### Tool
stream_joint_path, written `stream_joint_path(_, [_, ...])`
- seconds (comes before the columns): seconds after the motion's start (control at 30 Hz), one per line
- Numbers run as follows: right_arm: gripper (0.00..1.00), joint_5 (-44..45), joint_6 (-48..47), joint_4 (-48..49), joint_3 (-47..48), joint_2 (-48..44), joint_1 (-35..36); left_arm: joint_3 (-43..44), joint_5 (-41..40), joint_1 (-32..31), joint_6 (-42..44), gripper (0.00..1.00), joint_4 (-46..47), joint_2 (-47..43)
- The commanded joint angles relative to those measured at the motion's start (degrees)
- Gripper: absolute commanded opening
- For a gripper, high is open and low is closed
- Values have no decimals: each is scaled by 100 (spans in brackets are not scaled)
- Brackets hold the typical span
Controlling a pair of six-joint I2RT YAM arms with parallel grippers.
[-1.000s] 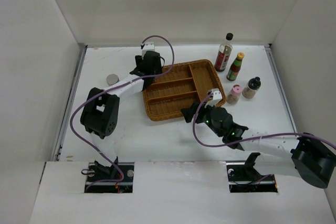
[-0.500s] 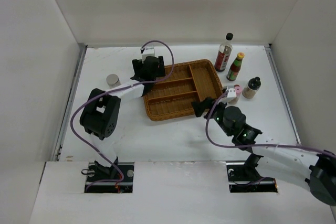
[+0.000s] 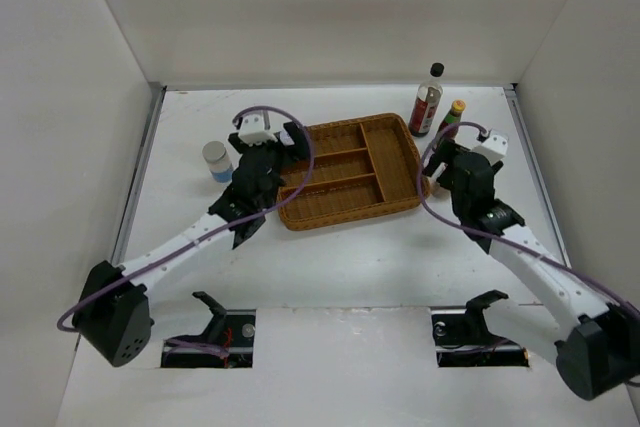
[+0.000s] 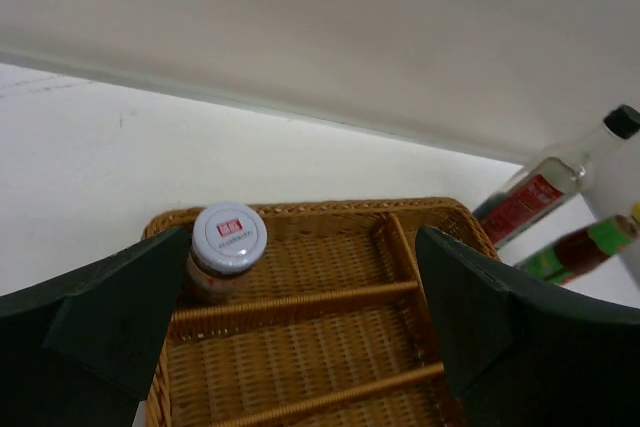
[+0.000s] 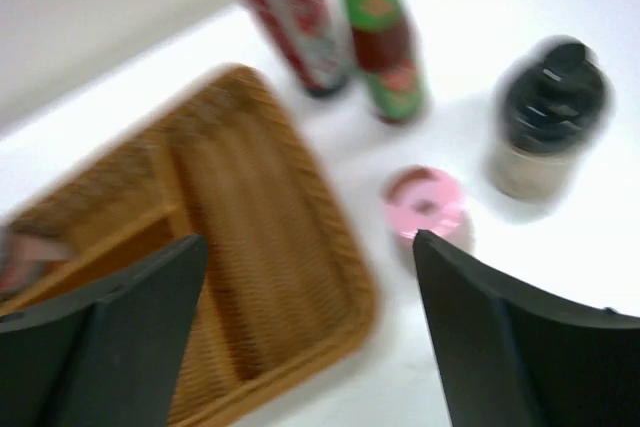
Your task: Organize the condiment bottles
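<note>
Left wrist view: the left hand [image 4: 303, 277] hangs over the wicker tray [image 4: 330, 357] with its fingers spread wide, gripping nothing. A white-topped shaker [image 4: 229, 238] stands upright in the tray's rearmost long compartment, at its left end, just beside one finger; whether they touch I cannot tell. From the top camera, the grey-lidded jar [image 3: 217, 159] stands on the worktop [image 3: 350, 247] just left of that hand, outside the tray. The right hand [image 5: 310, 247], blurred in its own view, is likewise wide apart and empty, above the pink-topped shaker [image 5: 424, 203]. Near that shaker on the worktop, right of the tray, stand the black-topped shaker [image 5: 550, 112], the yellow-capped sauce bottle [image 5: 382, 42] and the tall dark red bottle [image 5: 300, 32].
</note>
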Motion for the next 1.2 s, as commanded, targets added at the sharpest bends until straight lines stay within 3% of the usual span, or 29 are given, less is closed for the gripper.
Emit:
stream_joint_path(0.0, [95, 231, -203, -571, 250, 566, -346, -851, -198, -91, -453, 100, 148, -382])
stream_joint_path(0.27, [94, -50, -265, -440, 628, 1560, -865, -2460, 109, -99, -1183, 100, 419, -1376])
stream_joint_path(0.47, [87, -305, -239, -62, 953, 2395, -1182, -3041, 162, -205, -1192, 100, 841, -1675])
stream_joint_path(0.6, [73, -394, -195, 105, 1094, 2949, -1235, -3261, 355, -135, -1183, 100, 1202, -1641])
stream_joint_path(0.7, [47, -184, -186, 96, 1191, 3056, -1218, -3463, 391, -108, -1183, 100, 1439, -1605])
stream_joint_path(0.73, [44, 53, -177, 140, 1147, 2890, -1217, -3542, 391, -91, -1183, 100, 1527, -1623])
stream_joint_path(0.97, [42, 908, -923, 167, 1813, 1773, 2, -4104, 5, -3, -1262, 100, 2283, -1843])
stream_joint_path(1.17, [42, 21, -1012, 307, 3481, 3114, 926, -4263, -163, 23, -1368, 100, 2275, -2079])
